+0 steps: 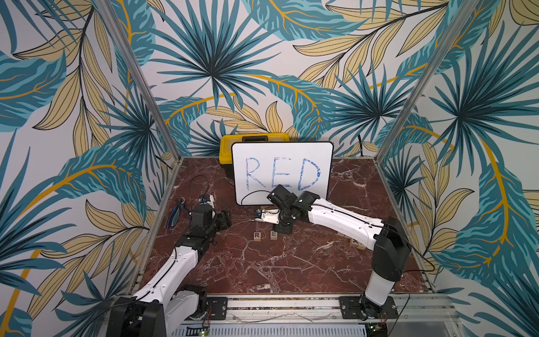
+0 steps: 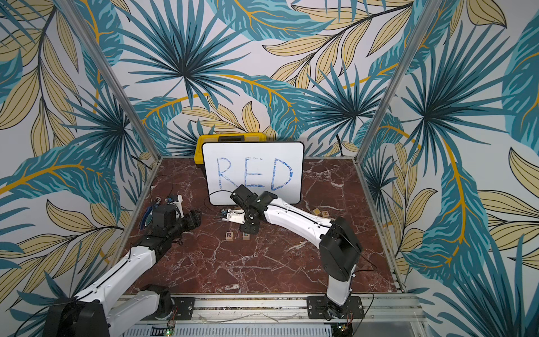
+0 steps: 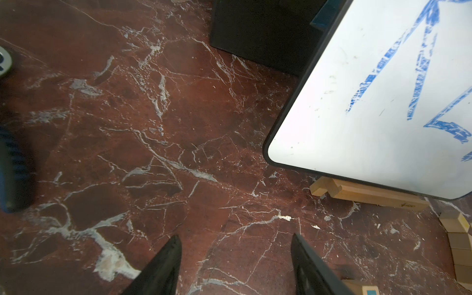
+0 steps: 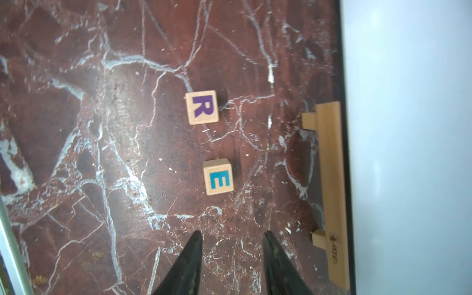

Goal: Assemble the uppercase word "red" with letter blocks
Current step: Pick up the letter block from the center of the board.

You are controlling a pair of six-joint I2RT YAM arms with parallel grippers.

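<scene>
Two letter blocks lie side by side on the marble table (image 1: 262,262): a light-wood cube with a purple R (image 4: 202,107) (image 1: 257,235) (image 2: 229,235) and one with a teal E (image 4: 219,177) (image 1: 273,235) (image 2: 246,235). A small gap separates them. My right gripper (image 4: 232,233) (image 1: 284,230) hangs over the table just beside the E block, open, with only marble between its fingers. My left gripper (image 3: 235,237) (image 1: 228,218) hovers off to the left of the blocks, open and holding nothing.
A whiteboard (image 1: 282,172) with blue handwritten RED leans on a wooden stand (image 4: 332,191) before a yellow toolbox (image 1: 227,146). Other wooden cubes (image 2: 320,212) lie under and behind the right arm. Blue-handled pliers (image 1: 175,216) lie at the far left.
</scene>
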